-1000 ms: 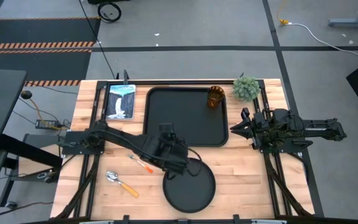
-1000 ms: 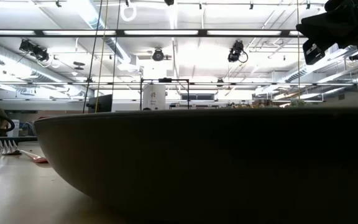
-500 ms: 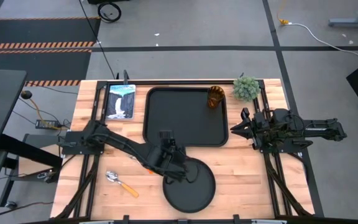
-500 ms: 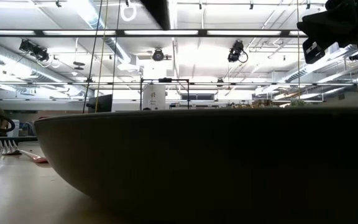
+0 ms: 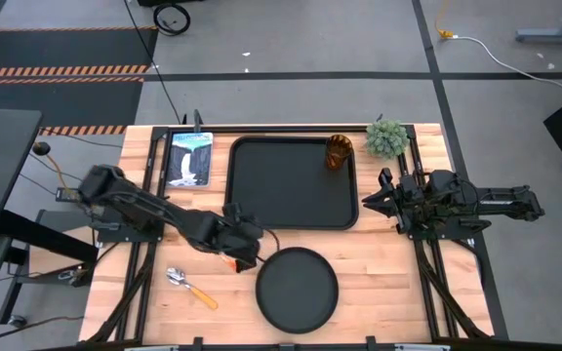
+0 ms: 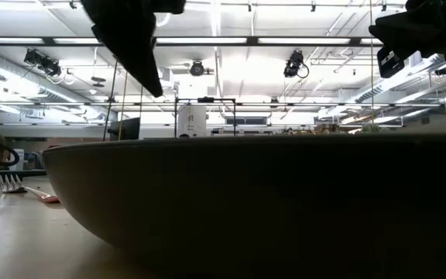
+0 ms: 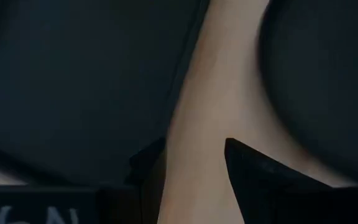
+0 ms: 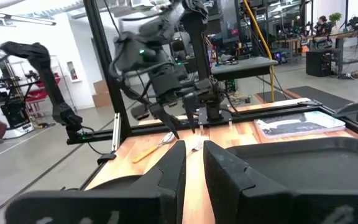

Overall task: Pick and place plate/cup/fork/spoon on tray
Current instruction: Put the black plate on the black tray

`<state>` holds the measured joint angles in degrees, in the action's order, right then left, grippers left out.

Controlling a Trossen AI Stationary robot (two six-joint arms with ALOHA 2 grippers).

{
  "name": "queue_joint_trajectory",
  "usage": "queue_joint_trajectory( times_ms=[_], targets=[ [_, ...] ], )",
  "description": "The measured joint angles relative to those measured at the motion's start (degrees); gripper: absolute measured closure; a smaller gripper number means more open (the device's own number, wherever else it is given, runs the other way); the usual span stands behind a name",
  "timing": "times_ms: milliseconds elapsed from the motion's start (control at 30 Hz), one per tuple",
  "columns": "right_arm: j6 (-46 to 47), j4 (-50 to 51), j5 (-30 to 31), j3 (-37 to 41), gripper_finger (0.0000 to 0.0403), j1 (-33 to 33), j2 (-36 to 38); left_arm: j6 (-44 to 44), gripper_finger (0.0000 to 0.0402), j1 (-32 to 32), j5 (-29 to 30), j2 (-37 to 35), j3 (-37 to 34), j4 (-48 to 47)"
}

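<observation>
**My left hand low over the fork, the plate lying free on the tabletop**

In the high view, my left hand (image 5: 245, 252) is low over the tabletop (image 5: 388, 283), just beside the left rim of the plate (image 5: 297, 290) and between the plate and the tray (image 5: 290, 181). The fork (image 5: 228, 261) shows only as a bit of orange under this hand. The spoon (image 5: 190, 286) lies on the wood to the left of the plate, apart from my hand. The cup (image 5: 338, 151) stands in the far right corner of the tray, and the small green plant (image 5: 386, 137) is just beside that corner, on the wood. A picture card (image 5: 189, 159) lies left of the tray. My right hand (image 5: 373, 200) waits at the right edge of the tray, above the wood.

In the low view, the plate (image 6: 254, 201) fills most of the lower half of the picture. The fork (image 6: 23, 188) lies flat on the wood far to the left, with the tines toward the left. A dark part of my left arm comes down from above.

In the left wrist view, my two fingers (image 7: 260, 180) are spread, with bare wood between them; they pinch nothing.

In the right wrist view, my right fingers (image 8: 222, 165) are a little apart and hold nothing. Far off I see the left hand (image 8: 185, 121) with its fingers pointing down at the wood.
</observation>
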<state>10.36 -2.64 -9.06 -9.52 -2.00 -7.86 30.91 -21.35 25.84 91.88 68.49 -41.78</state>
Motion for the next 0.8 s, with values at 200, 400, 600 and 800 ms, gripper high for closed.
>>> queue_joint_trajectory(
  times_ms=[200, 400, 600, 800],
  targets=[
    [0.0, -0.1, 0.0, 0.0, 0.0339, 0.0, 0.0, 8.4, 0.0230, 0.2, -6.6, -8.0, -14.4, 18.2],
    [0.0, -0.2, 0.0, 0.0, 0.0339, 0.0, 0.0, 27.2, 0.0230, 0.6, -11.0, -7.5, -22.8, 28.6],
    [0.0, -0.3, 0.0, 0.0, 0.0339, 0.0, 0.0, 36.1, 0.0230, -0.8, -12.7, -3.3, -22.0, 31.1],
    [0.0, -0.3, 0.0, 0.0, 0.0339, 0.0, 0.0, 37.2, 0.0230, -1.3, -14.1, 1.7, -15.5, 26.4]
  ],
)
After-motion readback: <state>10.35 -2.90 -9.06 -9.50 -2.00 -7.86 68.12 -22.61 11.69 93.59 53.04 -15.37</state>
